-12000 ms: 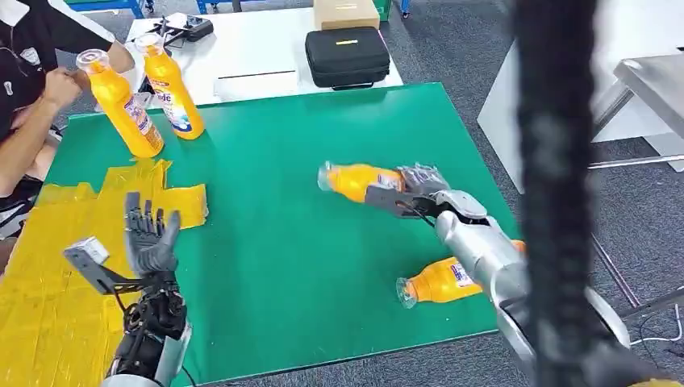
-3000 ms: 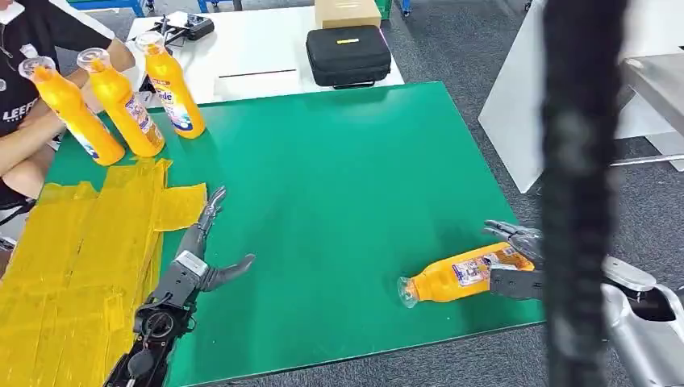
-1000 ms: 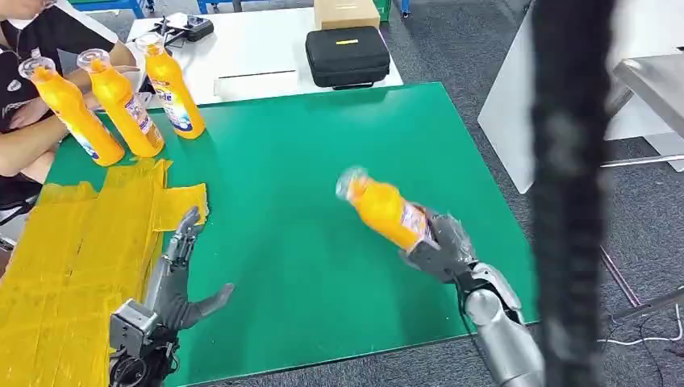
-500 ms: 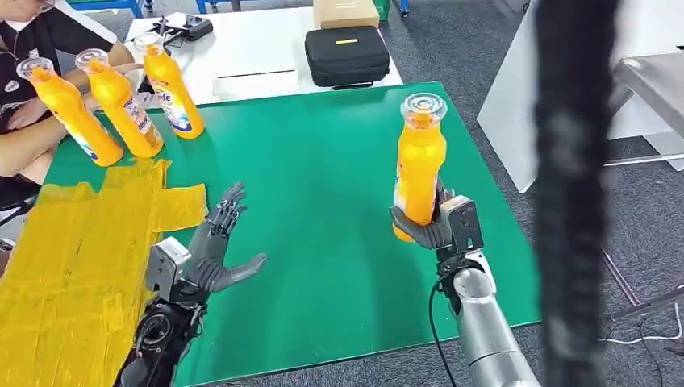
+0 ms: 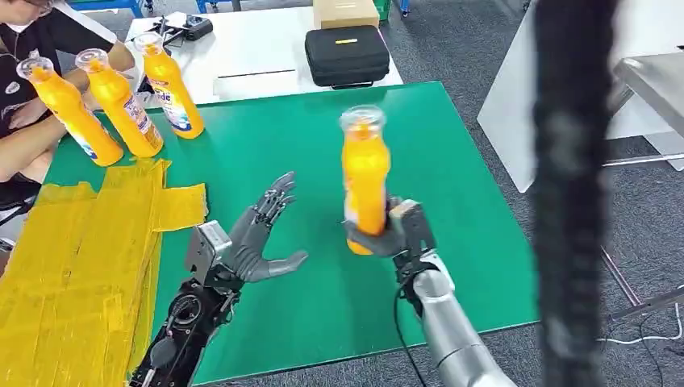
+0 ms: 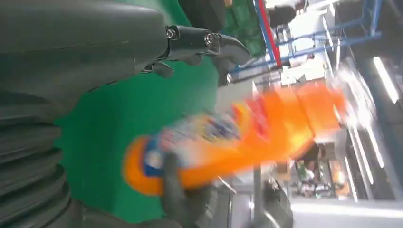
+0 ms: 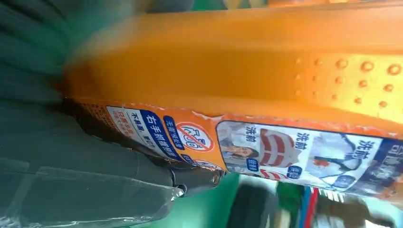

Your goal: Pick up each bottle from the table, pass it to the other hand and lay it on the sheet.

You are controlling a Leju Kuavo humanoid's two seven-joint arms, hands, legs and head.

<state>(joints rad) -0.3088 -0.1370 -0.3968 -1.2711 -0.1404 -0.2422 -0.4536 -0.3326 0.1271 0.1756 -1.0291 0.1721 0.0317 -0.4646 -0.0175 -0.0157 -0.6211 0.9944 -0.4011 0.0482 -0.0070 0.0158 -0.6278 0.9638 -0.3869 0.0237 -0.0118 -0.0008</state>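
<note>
The right hand point(image 5: 385, 234) grips an orange bottle point(image 5: 364, 179) by its lower end and holds it upright above the middle of the green tabletop point(image 5: 452, 153), long axis vertical, clear cap up and base down in the fingers. The bottle is opaque orange, so its contents cannot be told. In the right wrist view its printed label point(image 7: 294, 154), blue, white and red, runs along the orange body, and a patch of raised dots shows on the plastic beside it, with the hand's grey cover pressed close against the bottle. The left hand point(image 5: 260, 234) is raised just beside the bottle with palm turned toward it, fingers spread and thumb stuck out, holding nothing and apart from the bottle; in the left wrist view the bottle appears as a blurred orange shape beyond the dark fingertips point(image 6: 223, 45). Three more orange bottles point(image 5: 121, 101) stand upright in a row at the far left corner of the tabletop, caps up, next to a person's forearm point(image 5: 28, 145). The yellow sheet point(image 5: 72, 250) covers the left side of the tabletop, with no bottle lying on it. Beyond the green surface, a black case point(image 5: 347, 55) and a cardboard box point(image 5: 345, 12) rest on a white table.
</note>
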